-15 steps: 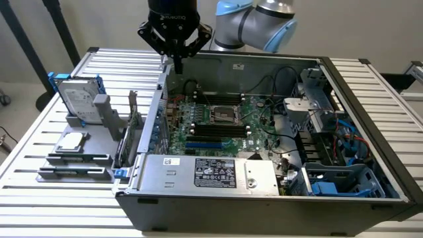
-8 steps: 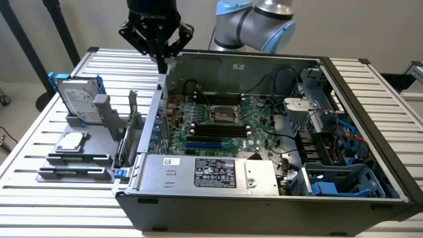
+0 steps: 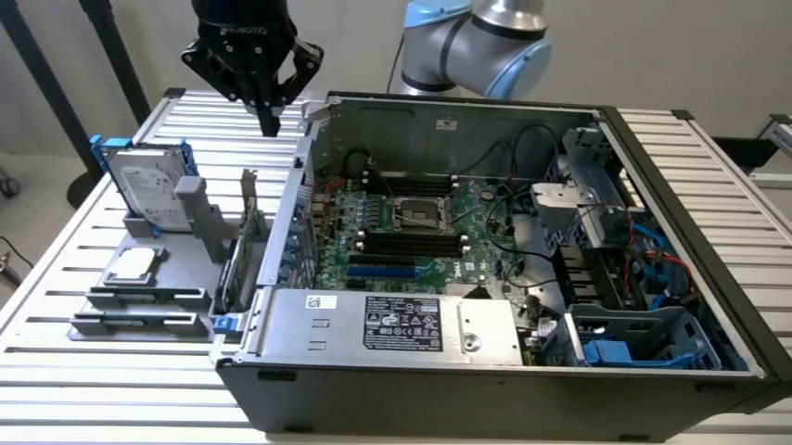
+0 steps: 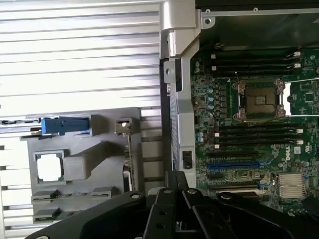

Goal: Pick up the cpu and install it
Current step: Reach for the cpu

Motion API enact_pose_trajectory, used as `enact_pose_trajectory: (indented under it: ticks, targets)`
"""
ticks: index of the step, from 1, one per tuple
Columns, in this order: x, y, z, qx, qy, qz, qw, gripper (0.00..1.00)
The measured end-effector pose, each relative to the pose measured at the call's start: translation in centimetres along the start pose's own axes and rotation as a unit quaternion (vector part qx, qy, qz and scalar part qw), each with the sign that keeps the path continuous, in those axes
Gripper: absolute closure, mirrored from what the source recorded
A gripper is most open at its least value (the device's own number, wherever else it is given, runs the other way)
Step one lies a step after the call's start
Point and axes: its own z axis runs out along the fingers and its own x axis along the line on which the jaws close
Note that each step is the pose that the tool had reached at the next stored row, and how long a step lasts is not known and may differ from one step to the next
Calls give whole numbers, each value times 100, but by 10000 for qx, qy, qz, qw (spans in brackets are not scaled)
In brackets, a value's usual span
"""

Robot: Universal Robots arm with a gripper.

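My gripper hangs pinched shut and empty in the exterior view's upper left. The cpu sits on the grey holder at lower left, well apart from me.

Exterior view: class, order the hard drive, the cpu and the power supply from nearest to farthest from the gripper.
From the gripper:
1. hard drive, upright in the stand, on the exterior view's left.
2. cpu, flat on the stand, nearer the camera.
3. power supply, along the case's near edge.
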Motion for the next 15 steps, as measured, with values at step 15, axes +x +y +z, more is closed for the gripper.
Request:
enact_pose_trajectory:
  ticks: [15]
  targets:
    - [679,-48,-15,-40,9,1,10000,89]
